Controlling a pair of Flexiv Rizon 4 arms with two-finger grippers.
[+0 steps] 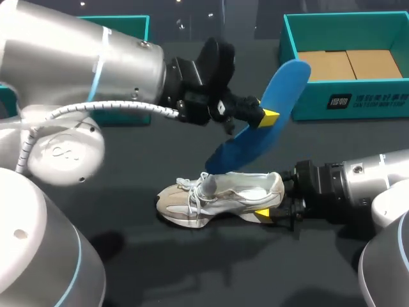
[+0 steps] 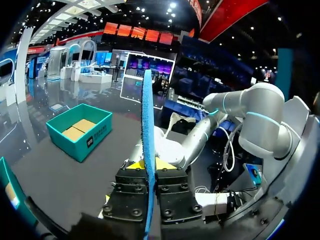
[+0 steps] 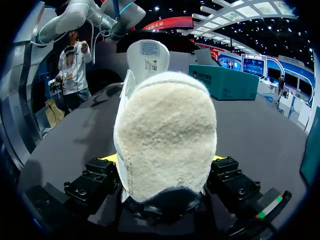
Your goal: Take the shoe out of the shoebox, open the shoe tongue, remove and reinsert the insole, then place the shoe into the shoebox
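Now we hold the blue foam insole (image 1: 284, 83) in left gripper (image 1: 262, 121), slanting down at white-beige sneaker (image 1: 211, 201); right gripper (image 1: 273, 203) clamps heel.

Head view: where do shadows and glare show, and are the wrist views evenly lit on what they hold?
Head view: bright glare on the silver shell of the left arm; faint shadow under the shoe on the dark table. Left wrist view: insole evenly lit. Right wrist view: shoe's heel bright, dark below it.
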